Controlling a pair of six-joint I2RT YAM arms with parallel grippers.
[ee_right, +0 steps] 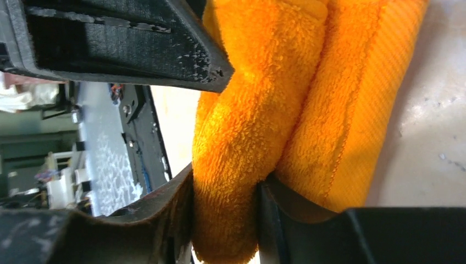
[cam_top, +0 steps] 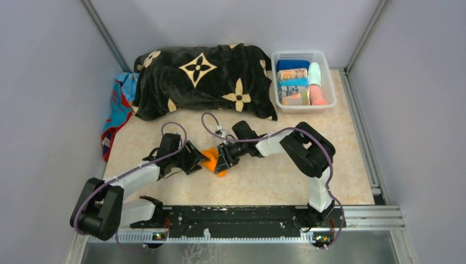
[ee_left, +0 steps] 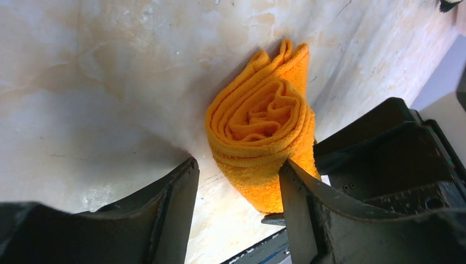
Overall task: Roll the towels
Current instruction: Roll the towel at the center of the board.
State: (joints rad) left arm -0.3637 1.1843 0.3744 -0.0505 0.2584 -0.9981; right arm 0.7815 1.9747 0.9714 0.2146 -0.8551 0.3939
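A pale, marbled desk (cam_top: 275,184) sits inside grey walls. From above, a black blanket (cam_top: 203,82) is heaped at the back, and a white basket (cam_top: 299,53) of rolled towels (cam_top: 294,82) stands to its right. A patterned towel (cam_top: 116,110) is slumped against the left wall. The orange towel (cam_top: 211,163) lies in the middle of the desk, between the tips of the left arm (cam_top: 137,176) and the right arm (cam_top: 275,144), which meet over it.

On the left wrist camera the left fingers (ee_left: 170,203) stand well apart and clamp nothing. The roll's spiral end faces them. One finger touches its side, and there is bare desk between the roll and the other finger. The coil looks loose, with an outer flap standing up at the far edge.

On the right wrist camera the right fingers (ee_right: 165,225) are opening around a thick fold of the orange cloth. A second lobe of the roll lies outside the fingers, against the desk.

The step in hand appears to be tightening and finishing this roll. To do it well, the right fingers should probably pinch the fold again while the left fingers close across the whole coil, loose flap included, and not just its near edge. Pressing the roll lightly against the desk as it turns should stop the layers springing open. If either side lets go too soon, the soft pile would likely unwind.
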